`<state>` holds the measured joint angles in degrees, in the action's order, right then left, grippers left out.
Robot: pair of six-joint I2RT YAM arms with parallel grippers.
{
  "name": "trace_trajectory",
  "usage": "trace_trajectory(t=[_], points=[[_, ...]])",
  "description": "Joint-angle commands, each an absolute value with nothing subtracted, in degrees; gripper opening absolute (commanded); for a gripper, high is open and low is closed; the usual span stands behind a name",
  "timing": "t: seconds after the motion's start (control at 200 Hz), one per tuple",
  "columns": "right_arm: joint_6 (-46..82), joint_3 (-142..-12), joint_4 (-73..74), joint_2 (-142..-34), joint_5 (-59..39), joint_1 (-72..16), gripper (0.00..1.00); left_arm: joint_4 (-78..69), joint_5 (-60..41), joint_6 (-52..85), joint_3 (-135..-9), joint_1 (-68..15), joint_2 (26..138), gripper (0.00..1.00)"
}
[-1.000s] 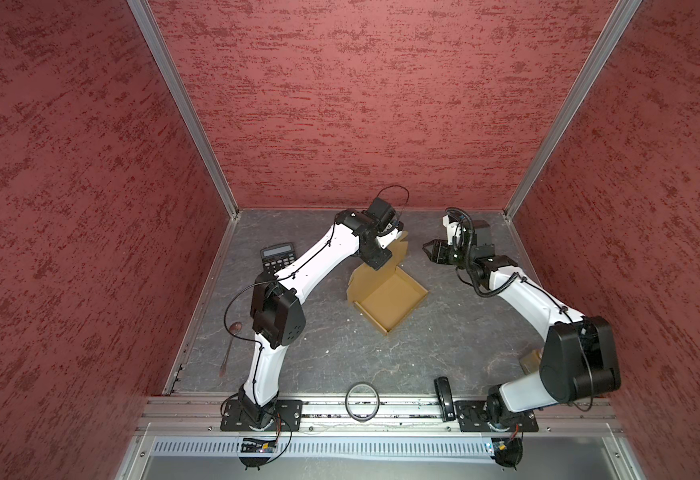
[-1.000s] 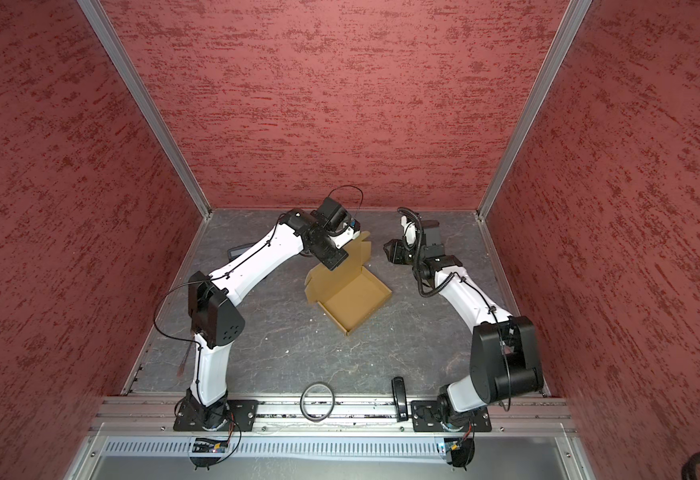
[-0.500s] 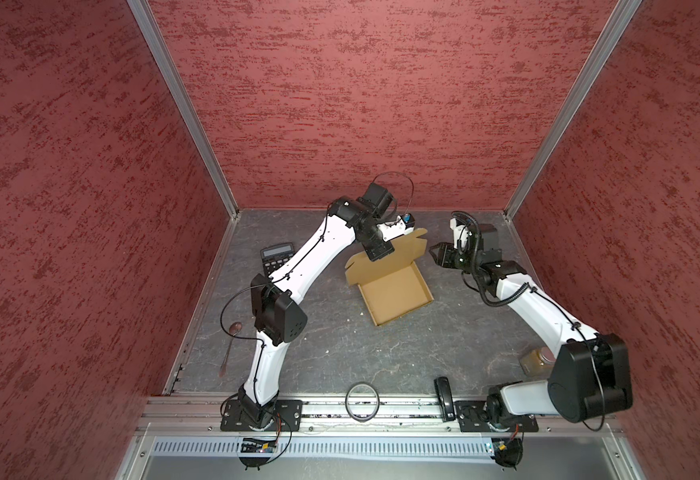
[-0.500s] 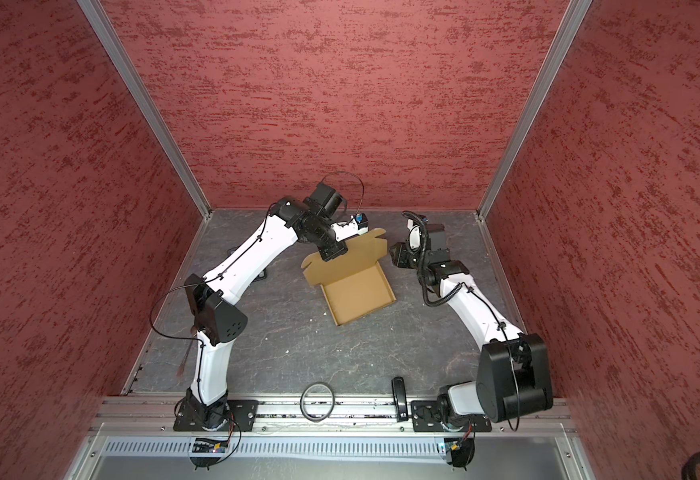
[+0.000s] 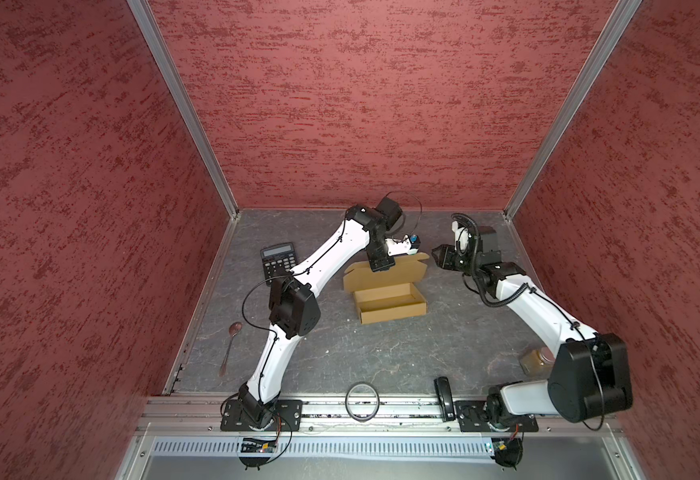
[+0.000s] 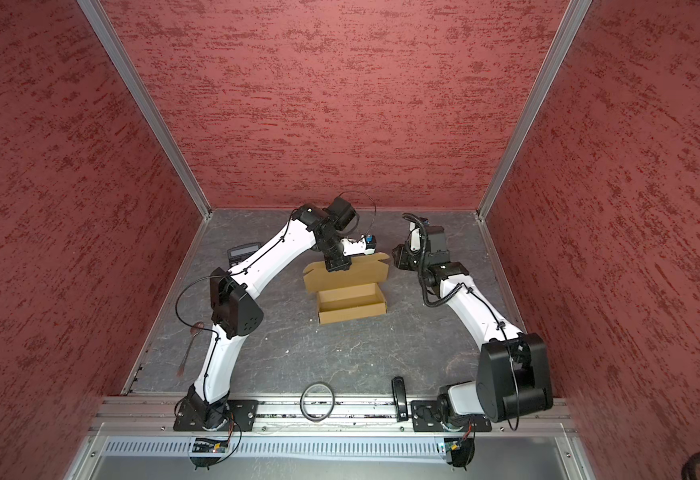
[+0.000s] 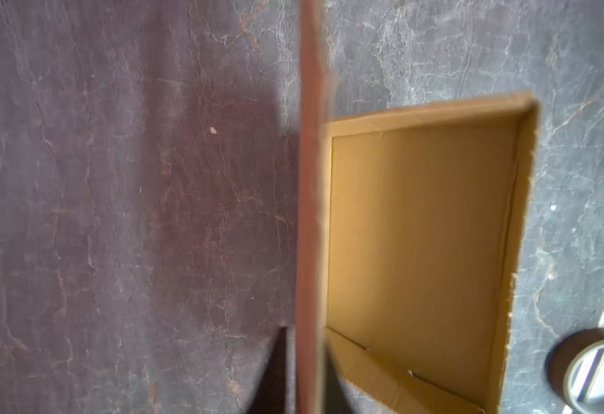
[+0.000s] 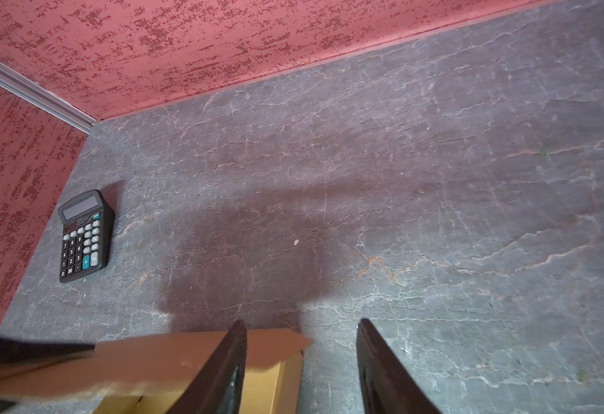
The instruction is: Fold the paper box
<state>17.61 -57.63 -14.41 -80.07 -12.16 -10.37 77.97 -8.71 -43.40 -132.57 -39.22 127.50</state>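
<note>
The paper box [image 5: 385, 297] is a tan cardboard tray near the back middle of the floor in both top views, lid [image 5: 406, 272] standing upright along its far side. My left gripper [image 5: 380, 266] hangs over the lid's top edge. In the left wrist view the lid's edge [image 7: 309, 215] runs between the fingers [image 7: 275, 376] with a thin gap showing, so the left gripper [image 7: 306, 351] is open. My right gripper [image 5: 437, 257] is open beside the lid's right end. In the right wrist view the lid's corner tab [image 8: 279, 344] pokes between the right gripper's [image 8: 301, 322] fingers.
A black calculator [image 5: 277, 259] lies at the back left. A spoon [image 5: 230, 349] lies by the left wall. A tape ring [image 5: 363, 401] and a black object [image 5: 444, 397] sit on the front rail. A jar [image 5: 537, 359] stands behind the right arm. Red walls enclose the floor.
The box has been turned from a diagonal lie to square with the front, its lid raised upright. The left jaws have eased apart on the lid. The right gripper has drawn back to the right.
</note>
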Motion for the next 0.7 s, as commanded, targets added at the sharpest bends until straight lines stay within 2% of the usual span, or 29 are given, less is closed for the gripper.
trace_trajectory(t=[0.0,0.075,0.281,0.476,0.696], points=[[18.2,-57.0,-13.1,-79.5,-11.0,-9.8,0.51,75.6,-8.5,-43.9,-132.2,-39.6,127.0,0.34],[18.0,-56.9,-12.7,-79.6,-11.4,-9.7,0.51,74.3,-8.1,-43.3,-131.3,-39.7,126.2,0.41],[18.1,-56.1,-11.6,-79.5,-12.6,-9.7,0.51,73.1,-5.7,-41.6,-129.2,-40.5,124.2,0.52],[18.0,-55.2,-11.3,-78.7,-13.6,-9.6,0.51,70.3,-1.8,-38.9,-126.4,-41.0,121.9,0.60],[18.0,-54.9,-11.3,-77.7,-13.7,-9.6,0.51,67.3,0.8,-37.0,-123.8,-41.0,119.2,0.65]])
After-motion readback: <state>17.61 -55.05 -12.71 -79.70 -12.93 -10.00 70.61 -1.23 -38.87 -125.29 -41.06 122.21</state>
